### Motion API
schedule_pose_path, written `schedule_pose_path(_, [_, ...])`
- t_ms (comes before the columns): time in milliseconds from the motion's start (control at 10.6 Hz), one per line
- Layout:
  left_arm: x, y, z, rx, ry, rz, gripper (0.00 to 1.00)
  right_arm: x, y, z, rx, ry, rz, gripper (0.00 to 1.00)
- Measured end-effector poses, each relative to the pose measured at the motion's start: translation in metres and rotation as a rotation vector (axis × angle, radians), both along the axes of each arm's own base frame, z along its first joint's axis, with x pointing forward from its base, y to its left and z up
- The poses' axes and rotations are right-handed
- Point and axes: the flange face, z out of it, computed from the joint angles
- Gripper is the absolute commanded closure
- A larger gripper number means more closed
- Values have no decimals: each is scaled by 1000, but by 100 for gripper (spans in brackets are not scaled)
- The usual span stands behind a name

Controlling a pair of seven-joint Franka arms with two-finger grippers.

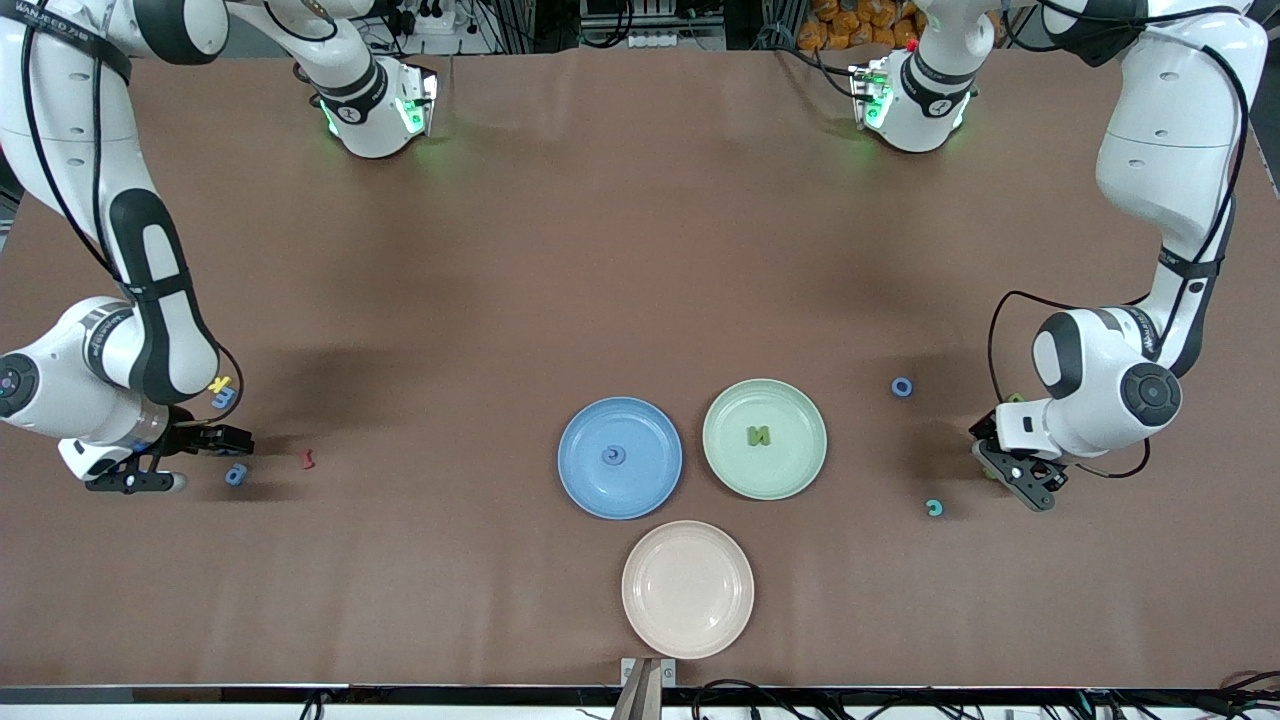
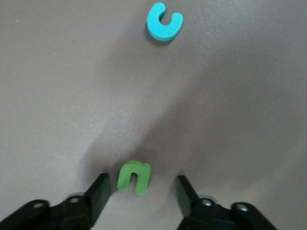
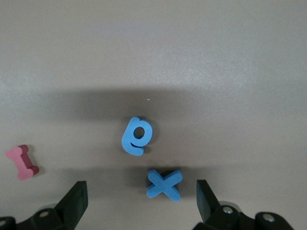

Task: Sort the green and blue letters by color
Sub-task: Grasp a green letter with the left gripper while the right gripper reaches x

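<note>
My left gripper (image 2: 142, 189) (image 1: 1005, 468) is low at the table, open, with a green letter n (image 2: 134, 177) between its fingers and gaps on both sides. A blue ring letter (image 1: 902, 387) lies nearby. My right gripper (image 3: 140, 191) (image 1: 190, 460) is open over a blue x (image 3: 164, 184), which is untouched and hidden in the front view. Another blue letter (image 3: 137, 136) (image 1: 236, 474) lies just ahead of it, and one more (image 1: 224, 397) lies beside a yellow K (image 1: 219, 383). The blue plate (image 1: 575, 480) holds a blue letter (image 1: 613, 455). The green plate (image 1: 800, 470) holds a green M (image 1: 758, 435).
A cyan C (image 1: 934, 508) (image 2: 164, 21) lies ahead of the left gripper. A dark red letter (image 1: 309, 459) (image 3: 22, 162) lies near the right gripper. A pink plate (image 1: 688, 590), nearest the front camera, has nothing in it.
</note>
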Motion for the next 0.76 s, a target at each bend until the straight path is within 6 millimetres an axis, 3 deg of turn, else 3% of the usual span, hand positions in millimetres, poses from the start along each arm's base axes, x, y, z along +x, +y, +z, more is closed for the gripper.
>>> schedule_pose_path(568, [5,3,7,2,-16,21,100,-11,-11,-23,-8,42,-8,0])
schedule_pose_path(757, [8,-5,12,-6,-25,85,100,-13,-14,-26,-8,47,-12,0])
